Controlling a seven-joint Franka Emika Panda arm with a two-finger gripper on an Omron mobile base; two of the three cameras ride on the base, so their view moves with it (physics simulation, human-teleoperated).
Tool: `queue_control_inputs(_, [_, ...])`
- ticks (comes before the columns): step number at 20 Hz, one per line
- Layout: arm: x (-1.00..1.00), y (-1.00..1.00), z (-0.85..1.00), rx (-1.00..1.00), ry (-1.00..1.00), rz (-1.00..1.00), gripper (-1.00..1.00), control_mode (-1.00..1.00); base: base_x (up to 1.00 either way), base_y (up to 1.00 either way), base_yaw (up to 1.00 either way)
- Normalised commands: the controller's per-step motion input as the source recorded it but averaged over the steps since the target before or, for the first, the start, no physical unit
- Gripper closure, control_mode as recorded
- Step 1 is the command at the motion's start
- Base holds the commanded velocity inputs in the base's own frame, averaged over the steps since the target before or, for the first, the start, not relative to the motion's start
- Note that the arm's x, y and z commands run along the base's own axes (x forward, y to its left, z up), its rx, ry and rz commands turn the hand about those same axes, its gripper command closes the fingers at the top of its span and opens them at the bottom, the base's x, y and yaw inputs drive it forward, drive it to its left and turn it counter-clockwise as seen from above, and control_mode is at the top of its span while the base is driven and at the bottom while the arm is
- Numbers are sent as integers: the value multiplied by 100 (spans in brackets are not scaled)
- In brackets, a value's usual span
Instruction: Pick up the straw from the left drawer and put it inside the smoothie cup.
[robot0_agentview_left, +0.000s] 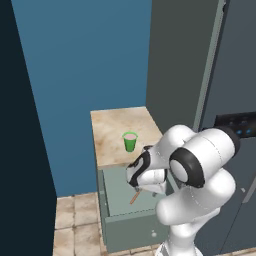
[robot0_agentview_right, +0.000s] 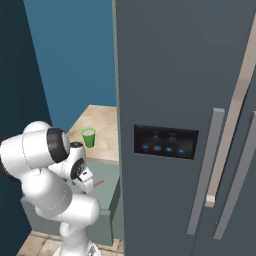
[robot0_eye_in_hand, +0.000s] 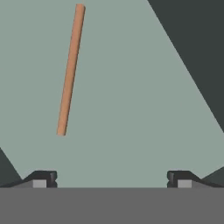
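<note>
Straw (robot0_eye_in_hand: 70, 70) lies flat on the grey-green floor of the open left drawer (robot0_agentview_left: 117, 192), nothing touching it. In the hand view its long axis runs almost along the line of sight, leaning slightly, and it sits toward the left fingertip's side, not centred between the tips. Claw (robot0_eye_in_hand: 109, 179) hangs over the drawer above the straw, fingers spread wide, holding nothing. Judgement: the claw needs a sideways shift toward the straw, with the fingers closing across its thin width, before descending. Smoothie cup (robot0_agentview_left: 130, 141) stands upright on the tan worktop (robot0_agentview_left: 112, 125) just behind the drawer, well clear of the straw. Tall grey fridge (robot0_agentview_right: 190, 100) flanks the drawer beyond the worktop's edge.
</note>
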Motion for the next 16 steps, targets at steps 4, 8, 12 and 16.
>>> queue_control_inputs(4, [0, 0, -18, 0, -20, 0, -100, -100, 0, 0, 0])
queue_control_inputs(8, [0, 0, -13, 0, -21, 0, -100, -100, 0, 0, 0])
queue_control_inputs(12, [0, 0, -17, 0, -11, 0, -100, -100, 0, 0, 0])
queue_control_inputs(16, [0, 0, -24, 0, -1, 0, -100, -100, 0, 0, 0])
